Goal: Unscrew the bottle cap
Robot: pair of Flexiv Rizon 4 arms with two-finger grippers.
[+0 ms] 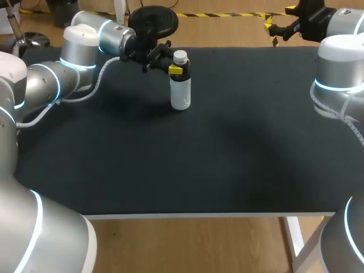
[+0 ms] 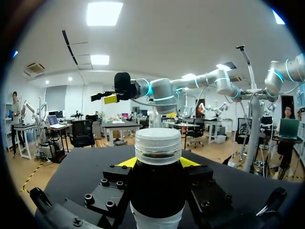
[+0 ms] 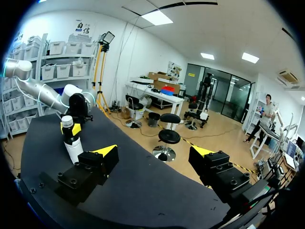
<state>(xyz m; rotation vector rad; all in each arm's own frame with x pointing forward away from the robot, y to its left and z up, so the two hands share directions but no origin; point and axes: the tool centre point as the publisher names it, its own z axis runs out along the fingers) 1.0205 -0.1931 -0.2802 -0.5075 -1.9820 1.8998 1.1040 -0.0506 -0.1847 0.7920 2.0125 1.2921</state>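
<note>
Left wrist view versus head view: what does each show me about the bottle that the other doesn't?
Left wrist only: the ribbed side of the cap close up, and the dark shoulder of the bottle sitting between the fingers of the left tool. Head only: the bottle's base standing upright on the table, and the left arm reaching in. Both: cap on, left tool at the neck, right tool far from the bottle.
</note>
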